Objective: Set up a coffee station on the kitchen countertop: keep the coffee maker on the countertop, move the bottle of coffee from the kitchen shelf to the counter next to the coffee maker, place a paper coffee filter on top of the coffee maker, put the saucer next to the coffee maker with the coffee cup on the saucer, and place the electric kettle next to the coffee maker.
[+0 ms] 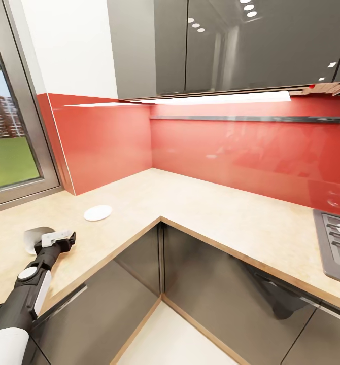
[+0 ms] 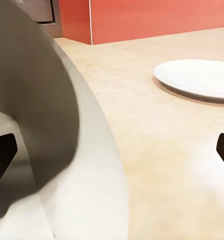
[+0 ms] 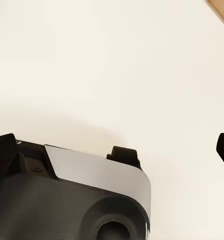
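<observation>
The white coffee cup (image 1: 35, 236) is low over the light kitchen countertop (image 1: 215, 213), near its left front edge. My left gripper (image 1: 63, 238) is right beside it, open. In the left wrist view the coffee cup (image 2: 66, 150) looms large against one dark fingertip (image 2: 1, 155), and the gripper (image 2: 112, 150) spans wide over the countertop (image 2: 157, 165). The round white saucer (image 1: 97, 212) lies flat a short way beyond the gripper; the wrist view shows the saucer (image 2: 197, 77) ahead. My right gripper (image 3: 112, 150) hangs open over pale floor.
A red backsplash (image 1: 241, 152) runs along the L-shaped counter's walls, with grey upper cabinets (image 1: 215, 45) above. A cooktop (image 1: 337, 243) sits at the right edge and a window (image 1: 7, 142) at the left. The robot's base (image 3: 76, 195) lies under the right gripper.
</observation>
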Controlling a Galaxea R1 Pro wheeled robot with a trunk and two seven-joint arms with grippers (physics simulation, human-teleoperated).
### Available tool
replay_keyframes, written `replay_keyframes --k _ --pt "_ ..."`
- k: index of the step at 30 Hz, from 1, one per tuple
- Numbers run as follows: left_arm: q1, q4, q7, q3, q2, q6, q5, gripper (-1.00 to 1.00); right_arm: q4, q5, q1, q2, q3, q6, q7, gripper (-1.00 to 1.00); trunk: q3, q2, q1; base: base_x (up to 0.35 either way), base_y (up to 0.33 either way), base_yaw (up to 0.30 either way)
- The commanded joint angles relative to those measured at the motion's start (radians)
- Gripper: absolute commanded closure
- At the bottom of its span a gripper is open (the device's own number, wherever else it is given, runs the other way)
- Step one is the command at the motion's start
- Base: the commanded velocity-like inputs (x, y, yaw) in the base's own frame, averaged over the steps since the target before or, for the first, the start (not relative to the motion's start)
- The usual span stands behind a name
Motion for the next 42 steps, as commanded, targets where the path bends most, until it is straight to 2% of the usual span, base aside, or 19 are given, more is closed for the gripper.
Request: replay_keyframes --k 1,9,29,30,42 --pt "-0.001 -0.001 -0.007 0.003 -0.001 0.004 -0.007 -1.0 0.0 0.0 -0.001 0.0 0.002 -0.003 0.0 -1.0 -0.001 -0.001 0.0 0.0 0.0 0.0" --pt "-0.001 -0.001 -0.007 0.003 -0.001 0.004 -0.02 -1.0 0.0 0.0 -0.001 0.0 0.002 -0.003 0.0 -1.0 -0.001 -0.001 0.0 0.0 0.0 0.0" --pt "-0.001 -0.001 -0.007 0.004 -0.001 0.004 -0.021 -1.0 0.0 0.0 -0.001 0.0 0.002 -0.003 0.0 -1.0 -0.001 -0.001 0.0 0.007 0.0 0.0" --pt "-0.001 -0.001 -0.007 0.004 -0.001 0.004 -0.021 1.0 0.0 0.0 -0.001 0.0 0.002 -0.003 0.0 -1.0 -0.001 -0.001 0.0 0.0 0.0 0.0" --pt "-0.001 -0.001 -0.007 0.004 -0.001 0.004 -0.021 1.0 0.0 0.0 -0.001 -0.001 0.002 -0.003 0.0 -1.0 -0.001 -0.001 0.0 0.0 0.0 0.0"
